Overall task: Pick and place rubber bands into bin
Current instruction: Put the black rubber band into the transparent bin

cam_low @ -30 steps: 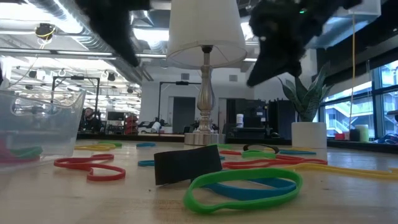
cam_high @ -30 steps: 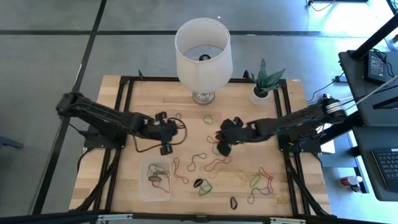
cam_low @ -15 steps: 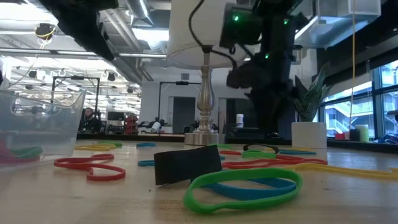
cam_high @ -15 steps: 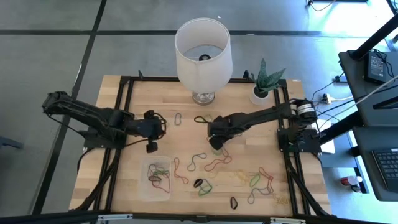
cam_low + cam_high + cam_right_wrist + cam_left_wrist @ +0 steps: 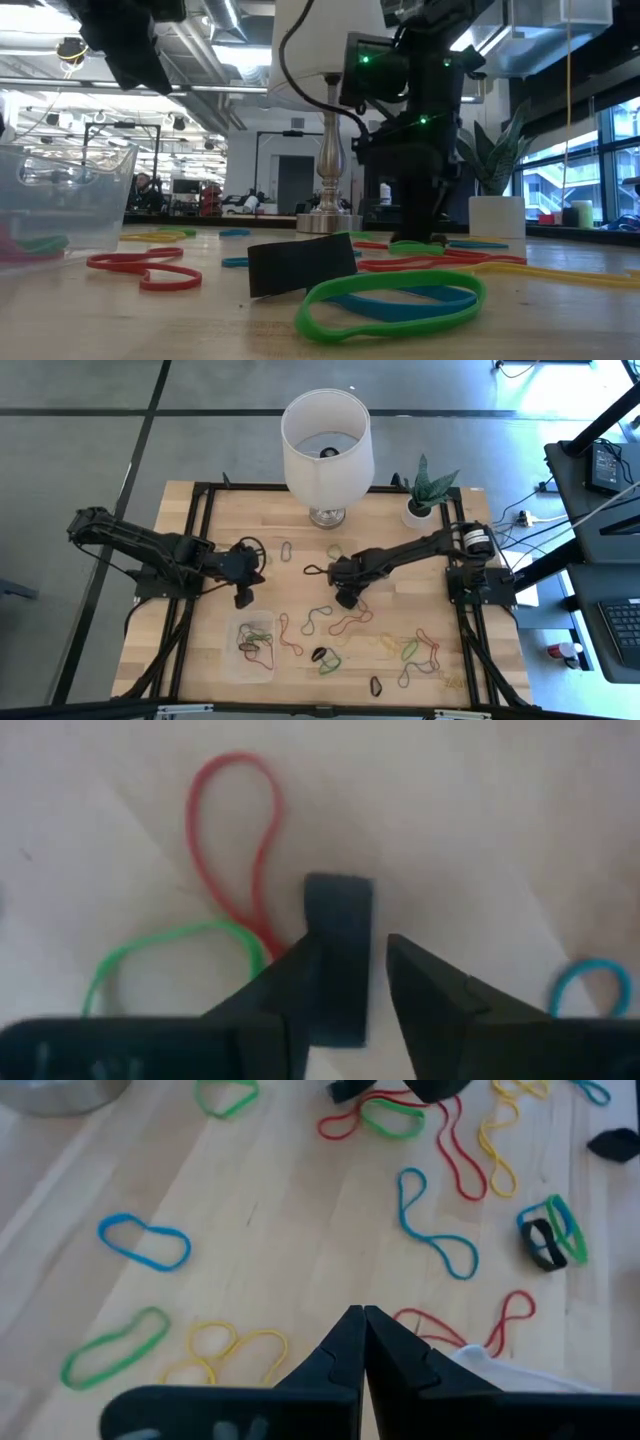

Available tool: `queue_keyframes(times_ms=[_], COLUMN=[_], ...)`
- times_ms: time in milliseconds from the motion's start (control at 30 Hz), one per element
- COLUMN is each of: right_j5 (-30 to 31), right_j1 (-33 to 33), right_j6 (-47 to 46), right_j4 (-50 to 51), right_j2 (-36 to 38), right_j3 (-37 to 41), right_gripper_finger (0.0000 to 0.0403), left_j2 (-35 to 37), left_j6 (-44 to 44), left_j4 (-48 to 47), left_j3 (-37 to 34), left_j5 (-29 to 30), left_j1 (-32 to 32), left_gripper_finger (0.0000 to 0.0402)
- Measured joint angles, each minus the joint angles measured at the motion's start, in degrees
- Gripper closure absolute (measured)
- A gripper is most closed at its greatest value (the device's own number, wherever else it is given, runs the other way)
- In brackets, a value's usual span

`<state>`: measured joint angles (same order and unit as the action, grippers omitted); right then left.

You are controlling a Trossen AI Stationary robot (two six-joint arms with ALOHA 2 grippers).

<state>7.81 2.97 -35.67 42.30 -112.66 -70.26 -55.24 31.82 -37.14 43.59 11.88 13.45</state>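
Many rubber bands in red, green, yellow, blue and black lie scattered on the wooden table (image 5: pixel 400 560). The clear bin (image 5: pixel 255 648) near the front left holds several bands. My right gripper (image 5: pixel 352 942) points down at mid-table (image 5: pixel 345 598), open, its fingers on either side of a dark band (image 5: pixel 338 910) that lies on the wood. A red band (image 5: pixel 235 830) and a green band (image 5: pixel 170 955) lie beside it. My left gripper (image 5: pixel 363 1320) hovers shut and empty above the table (image 5: pixel 243 598), just behind the bin. My right gripper comes at the dark band from above, pointing down, with a finger on each side of it. The band lies on the table. Whether either fingertip touches it I cannot tell.
A white lamp (image 5: pixel 326 445) stands at the far middle, a potted plant (image 5: pixel 421 510) at the far right. Black frame rails (image 5: pixel 200 560) run along the table's sides. Loose bands crowd the front half; a wide black band (image 5: pixel 300 265) stands near the low camera.
My right gripper has gone down toward the table and a little toward its left edge, tipping until it points straight down over the bands. My left gripper has drawn back toward the table's left edge, then kept still.
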Motion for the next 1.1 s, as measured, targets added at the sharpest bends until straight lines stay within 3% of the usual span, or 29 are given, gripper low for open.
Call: queue_keyframes(times_ms=[133,167,300,467,700,867,1100], right_j5=[0.8,1.9,6.7,7.6,9.1,14.3,17.8], right_j1=[1.9,2.5,5.0,7.4,12.8,17.4,19.9], right_j6=[1.7,1.7,-1.2,-6.6,-15.8,-19.4,-16.5], right_j4=[-0.4,-0.4,3.1,7.5,6.7,4.0,1.7], right_j2=[-0.2,0.3,3.7,10.3,15.8,11.2,-6.3], right_j3=[0.0,0.1,0.8,0.5,-2.5,-12.6,-36.9], right_gripper_finger=[0.0381,0.0387,0.0384,0.0397,0.0399,0.0400,0.0401], left_j2=[0.0,0.0,0.0,0.0,0.0,1.6,10.7], left_j6=[3.2,3.5,3.5,1.4,-13.5,-20.8,-22.1], left_j4=[0.1,0.1,0.1,0.0,-2.8,-4.1,-3.3], left_j3=[0.0,0.0,0.0,0.0,0.0,-0.3,-4.8], left_j5=[0.0,0.0,0.0,0.0,0.1,0.0,-1.3], left_j1=[0.0,0.0,0.0,-0.1,-0.1,-0.1,-0.1], left_gripper_finger=[0.0396,0.0396,0.0396,0.0396,0.0399,0.0400,0.0400])
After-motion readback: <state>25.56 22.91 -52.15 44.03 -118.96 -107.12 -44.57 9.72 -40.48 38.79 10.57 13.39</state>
